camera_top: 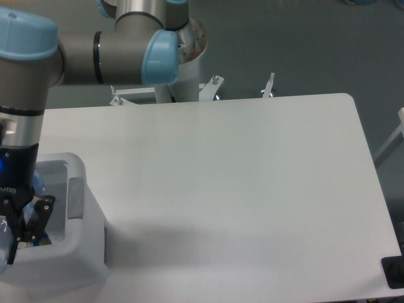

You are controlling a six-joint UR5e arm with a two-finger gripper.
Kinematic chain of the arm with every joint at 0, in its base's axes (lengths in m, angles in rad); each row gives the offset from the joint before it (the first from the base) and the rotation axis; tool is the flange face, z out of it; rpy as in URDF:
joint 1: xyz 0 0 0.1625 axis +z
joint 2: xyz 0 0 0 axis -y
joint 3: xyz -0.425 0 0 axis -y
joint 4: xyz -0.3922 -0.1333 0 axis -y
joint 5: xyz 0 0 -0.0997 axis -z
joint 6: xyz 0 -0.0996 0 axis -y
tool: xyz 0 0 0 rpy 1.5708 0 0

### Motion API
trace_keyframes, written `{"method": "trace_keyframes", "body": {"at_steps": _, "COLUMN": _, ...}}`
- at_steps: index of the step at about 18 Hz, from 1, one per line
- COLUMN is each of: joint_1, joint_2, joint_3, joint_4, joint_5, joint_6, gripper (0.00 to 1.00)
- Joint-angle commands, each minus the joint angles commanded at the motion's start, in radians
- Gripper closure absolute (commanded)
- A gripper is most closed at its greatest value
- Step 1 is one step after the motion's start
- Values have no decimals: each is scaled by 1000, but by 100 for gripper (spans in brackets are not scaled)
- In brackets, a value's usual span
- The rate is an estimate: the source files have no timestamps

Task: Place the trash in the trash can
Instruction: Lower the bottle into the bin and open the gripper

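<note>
Fixed camera, table: the white table (252, 189) runs off to the right of the gripper, with a rounded far-right corner and the right edge slanting down toward the bottom of the shot. All that surface to the right of the tool is bare white top.

Fixed camera, frame edge: the gripper (12, 227) sits jammed against the left border of the shot, so part of it is cut off.

Fixed camera, trash can: the trash can (82, 252) is right under the gripper, thick rounded rim, grey panel (75, 197) on the inner wall just right of the fingers. Its right wall stands between the tool and the bare tabletop.

Fixed camera, arm: the arm (82, 57) comes in from above, grey tube with pale blue caps, wrist pointing down at a slant over the bin opening.

Fixed camera, gripper state: only one black finger (39, 211) shows properly, above the bin mouth. Honestly can't tell how wide the jaws are.

Fixed camera, bottle: there's a sliver of something clear and bluish at the left border by the fingers, looks like the plastic bottle (5, 243), low over the bin opening. Whether the fingers are actually pinching it, can't say from here.

Fixed camera, inside the bin: a bit of something coloured shows under the finger, too small to make out.
</note>
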Motion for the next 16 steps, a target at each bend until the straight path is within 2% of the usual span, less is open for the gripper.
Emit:
{"method": "trace_keyframes", "body": {"at_steps": 1, "joint_1": 2, "joint_2": 3, "joint_3": -3, "joint_4": 0, "joint_5": 0, "joint_6": -2, "gripper": 0}}
{"method": "trace_keyframes", "body": {"at_steps": 9, "joint_1": 11, "joint_2": 24, "joint_3": -5, "joint_4": -2, "joint_5": 23, "joint_6": 35, "gripper": 0}}
{"method": "trace_keyframes", "body": {"at_steps": 16, "joint_1": 107, "joint_2": 86, "joint_3": -14, "joint_4": -34, "joint_5": 287, "joint_6": 225, "gripper": 0}}
